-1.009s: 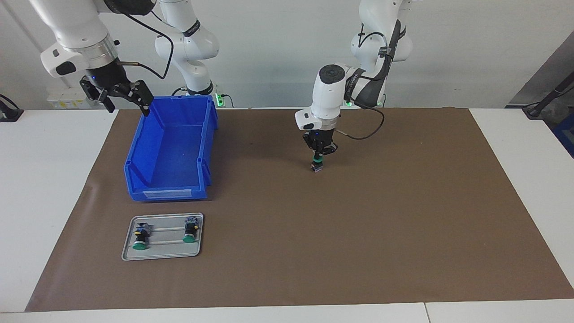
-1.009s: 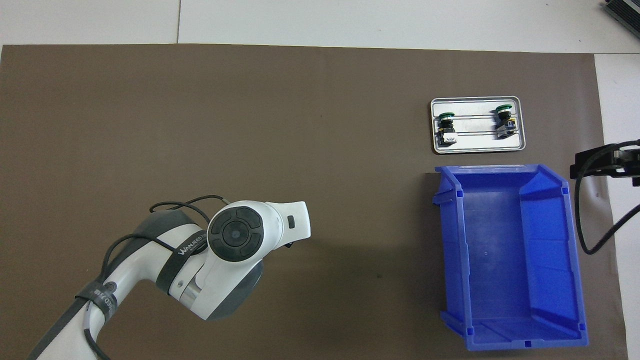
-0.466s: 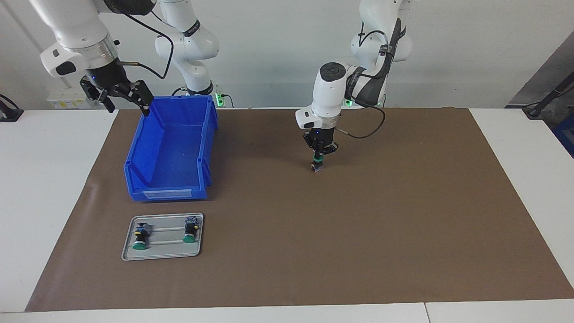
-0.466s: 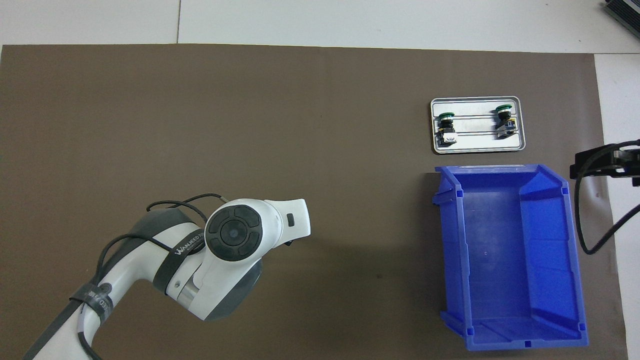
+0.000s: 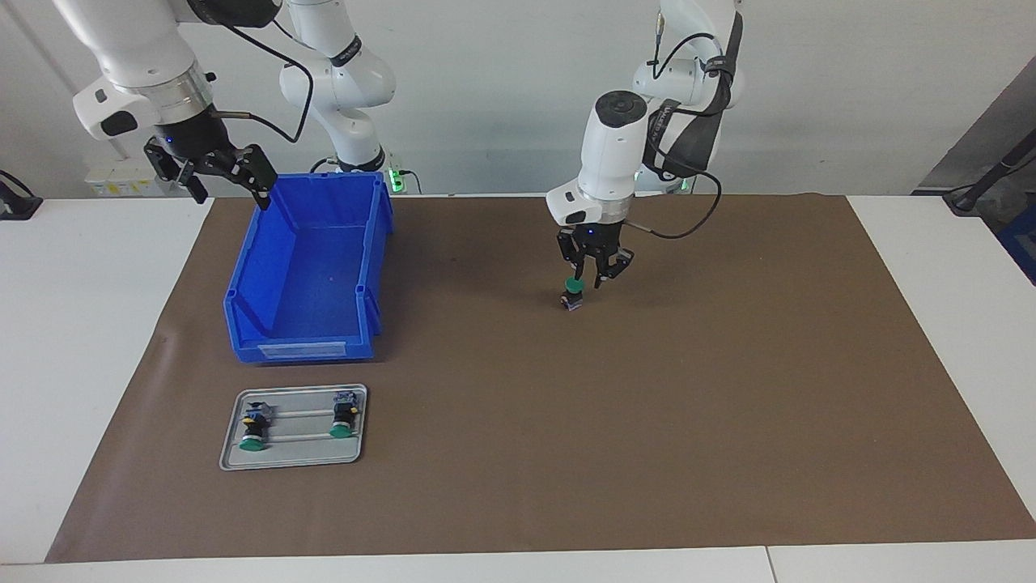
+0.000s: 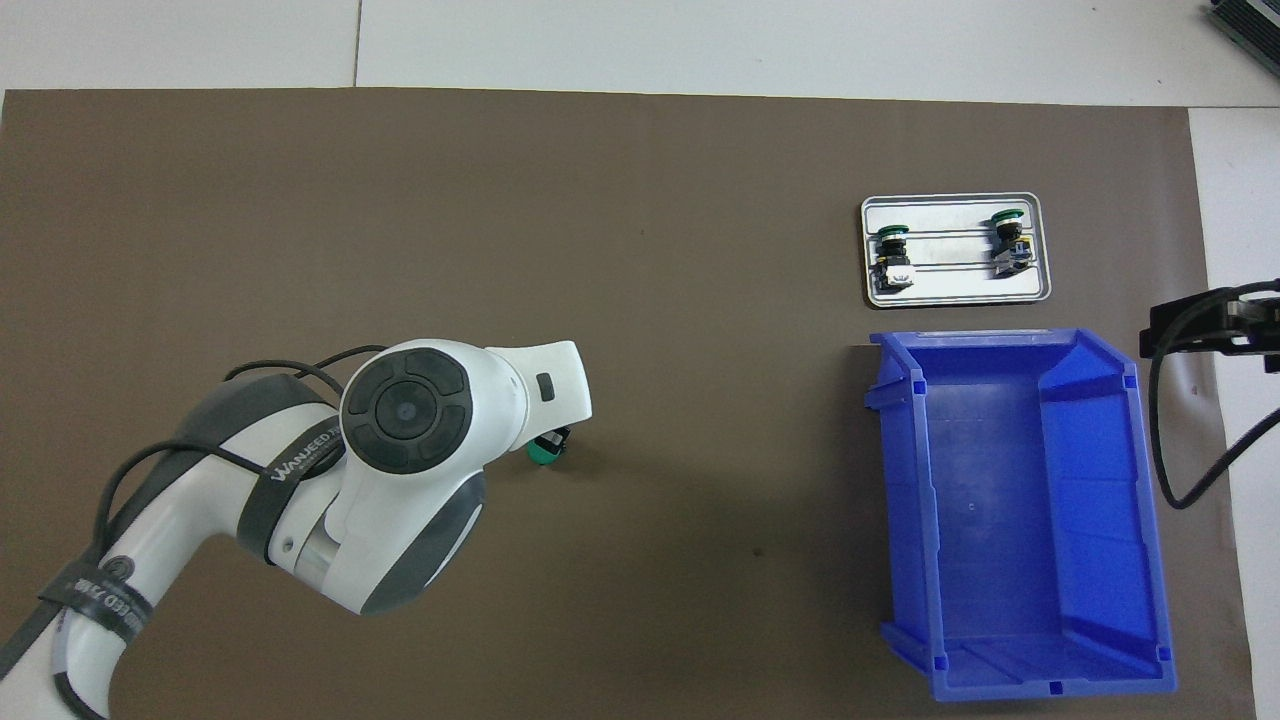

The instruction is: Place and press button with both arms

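Left gripper (image 5: 596, 281) spread open just above button (image 5: 573, 293), holding nothing; button stands upright on mat. Placing looks done; pressing remains. Right gripper (image 5: 218, 174) open, waiting.

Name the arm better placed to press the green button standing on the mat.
Probably left: the left gripper, open, hangs just above the button. The right gripper waits, open, over the blue bin's corner, well away.

hidden: left gripper under its own wrist, overhead | part-hidden: button (image 6: 541, 455) body under that wrist | cut off: right gripper (image 6: 1215, 325) at overhead edge | too small: tray (image 5: 235, 461) button details
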Controlling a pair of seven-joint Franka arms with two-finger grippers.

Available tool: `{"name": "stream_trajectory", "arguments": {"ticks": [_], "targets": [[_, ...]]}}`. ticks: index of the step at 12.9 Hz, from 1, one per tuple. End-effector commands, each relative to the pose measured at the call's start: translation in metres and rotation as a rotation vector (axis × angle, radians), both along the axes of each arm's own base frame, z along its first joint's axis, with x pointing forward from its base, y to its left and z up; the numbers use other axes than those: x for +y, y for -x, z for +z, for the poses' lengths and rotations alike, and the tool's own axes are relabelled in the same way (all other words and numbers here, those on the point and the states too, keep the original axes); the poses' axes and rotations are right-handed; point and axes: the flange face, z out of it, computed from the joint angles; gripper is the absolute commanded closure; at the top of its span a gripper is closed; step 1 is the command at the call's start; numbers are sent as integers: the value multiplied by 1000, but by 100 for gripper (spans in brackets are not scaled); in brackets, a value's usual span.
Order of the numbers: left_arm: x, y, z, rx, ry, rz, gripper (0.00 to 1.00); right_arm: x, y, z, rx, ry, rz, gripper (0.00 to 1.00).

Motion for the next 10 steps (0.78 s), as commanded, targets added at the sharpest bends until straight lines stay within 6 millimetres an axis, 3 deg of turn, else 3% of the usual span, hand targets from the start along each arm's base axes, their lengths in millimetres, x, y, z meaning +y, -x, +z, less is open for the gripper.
{"name": "stream_trajectory", "arguments": {"ticks": [1,3,4,6,9,10], "targets": [[38,-2,21,9,-57,69,0,-1,1,-1,-4,5,13,0],[75,-5,37,33,-87,144,0,-2,1,-1,-4,5,12,0],[106,-17,40,37,-85,207,0,-1,1,-1,-4,5,13,0],[144,-29,58,21,-65,283,0,-2,1,-1,-4,5,12,0],[192,-50,116,61,45,418,0,-1,1,-1,-4,5,13,0],[200,-55,133,55,61,436,0,-2,1,-1,-4,5,12,0]]}}
